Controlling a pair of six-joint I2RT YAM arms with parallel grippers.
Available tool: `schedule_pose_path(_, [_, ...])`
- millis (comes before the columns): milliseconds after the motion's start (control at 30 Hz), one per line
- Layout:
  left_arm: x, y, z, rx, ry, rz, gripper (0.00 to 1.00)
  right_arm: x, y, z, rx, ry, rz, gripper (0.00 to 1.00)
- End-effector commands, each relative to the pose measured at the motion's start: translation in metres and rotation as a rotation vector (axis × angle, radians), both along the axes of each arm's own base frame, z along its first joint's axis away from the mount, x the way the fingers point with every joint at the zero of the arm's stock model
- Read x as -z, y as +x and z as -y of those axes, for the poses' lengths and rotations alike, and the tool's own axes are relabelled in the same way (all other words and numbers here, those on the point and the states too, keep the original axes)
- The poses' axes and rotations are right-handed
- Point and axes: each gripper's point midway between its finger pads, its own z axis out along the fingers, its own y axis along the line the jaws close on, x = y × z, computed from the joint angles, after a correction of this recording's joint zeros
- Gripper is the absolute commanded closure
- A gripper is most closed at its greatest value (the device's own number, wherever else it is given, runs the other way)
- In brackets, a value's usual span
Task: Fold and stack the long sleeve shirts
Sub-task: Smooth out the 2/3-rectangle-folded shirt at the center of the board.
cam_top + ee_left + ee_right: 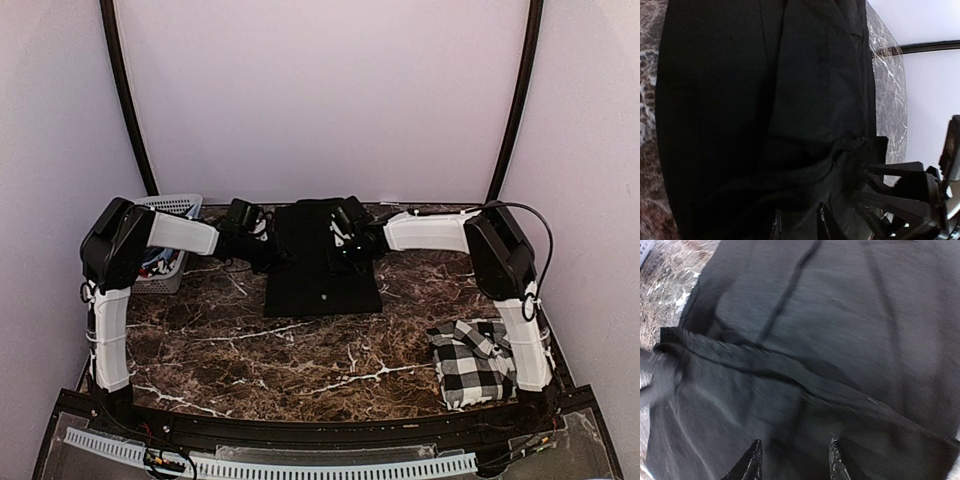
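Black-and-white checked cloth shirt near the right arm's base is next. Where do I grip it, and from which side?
Probably best to grip the black-and-white checked cloth shirt at its left edge, toward the middle of the dark marble table, coming down from above. It lies folded and low, and its right side is hidden behind the right arm's white upright link, so that side looks blocked.

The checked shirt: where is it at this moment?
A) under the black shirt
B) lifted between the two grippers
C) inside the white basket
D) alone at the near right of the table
D: in the top view the checked shirt lies folded on the table at the near right, with bare tabletop between it and the black shirt.
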Motion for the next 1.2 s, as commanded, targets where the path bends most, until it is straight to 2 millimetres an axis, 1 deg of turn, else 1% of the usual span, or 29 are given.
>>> schedule_pose_path(0, [0.011, 0.02, -0.012, -0.055, 0.071, 0.012, 0.76, -0.043, 0.013, 0.027, 0.034, 0.112, 0.044, 0.58])
schedule_pose_path(133, [0.023, 0.027, -0.022, -0.093, 0.109, -0.006, 0.76, -0.031, 0.012, 0.046, 0.021, 0.145, 0.015, 0.6])
schedule_pose_path(233, [0.033, 0.026, -0.029, -0.115, 0.145, -0.03, 0.76, -0.014, 0.013, 0.057, 0.024, 0.148, -0.022, 0.62])
schedule_pose_path(367, [0.036, 0.027, -0.032, -0.121, 0.158, -0.038, 0.76, 0.005, 0.016, 0.069, 0.046, 0.147, -0.063, 0.65])
schedule_pose_path(500, [0.033, 0.029, -0.034, -0.112, 0.183, -0.029, 0.76, 0.014, 0.021, 0.084, 0.097, 0.118, -0.093, 0.69])
schedule_pose_path(567, [0.029, 0.032, -0.036, -0.106, 0.199, -0.02, 0.75, 0.012, 0.022, 0.091, 0.119, 0.109, -0.097, 0.7])
schedule_pose_path(733, [0.009, 0.036, -0.037, -0.076, 0.225, 0.013, 0.7, -0.011, 0.021, 0.097, 0.122, 0.11, -0.058, 0.7])
schedule_pose_path(833, [-0.013, 0.037, -0.037, -0.057, 0.231, 0.054, 0.68, -0.031, 0.018, 0.098, 0.118, 0.118, -0.027, 0.69])
schedule_pose_path(867, [-0.026, 0.035, -0.036, -0.055, 0.223, 0.072, 0.66, -0.038, 0.014, 0.097, 0.114, 0.117, -0.015, 0.69])
schedule_pose_path(900, [-0.028, 0.031, -0.035, -0.045, 0.224, 0.074, 0.66, -0.045, 0.011, 0.096, 0.11, 0.115, -0.004, 0.69])
schedule_pose_path(933, [-0.042, 0.028, -0.034, -0.04, 0.213, 0.096, 0.65, -0.052, 0.006, 0.093, 0.102, 0.114, 0.009, 0.69])
schedule_pose_path(967, [-0.041, 0.019, -0.03, -0.022, 0.216, 0.092, 0.64, -0.057, 0.0, 0.089, 0.089, 0.113, 0.018, 0.69])
schedule_pose_path(1000, [-0.051, 0.014, -0.027, -0.014, 0.208, 0.106, 0.64, -0.061, -0.007, 0.084, 0.075, 0.11, 0.024, 0.69])
schedule_pose_path(1033, [-0.048, 0.003, -0.022, 0.008, 0.204, 0.094, 0.64, -0.06, -0.016, 0.081, 0.064, 0.102, 0.022, 0.69])
schedule_pose_path(1067, [-0.056, -0.003, -0.018, 0.017, 0.191, 0.107, 0.64, -0.061, -0.025, 0.077, 0.053, 0.097, 0.024, 0.69])
schedule_pose_path(1100, [-0.049, -0.018, -0.011, 0.042, 0.181, 0.082, 0.64, -0.06, -0.032, 0.073, 0.044, 0.093, 0.021, 0.69])
schedule_pose_path(1133, [-0.056, -0.026, -0.002, 0.063, 0.159, 0.099, 0.64, -0.056, -0.041, 0.07, 0.037, 0.091, 0.014, 0.69])
schedule_pose_path(1167, [-0.047, -0.038, 0.0, 0.073, 0.151, 0.067, 0.64, -0.052, -0.049, 0.067, 0.029, 0.09, 0.005, 0.69])
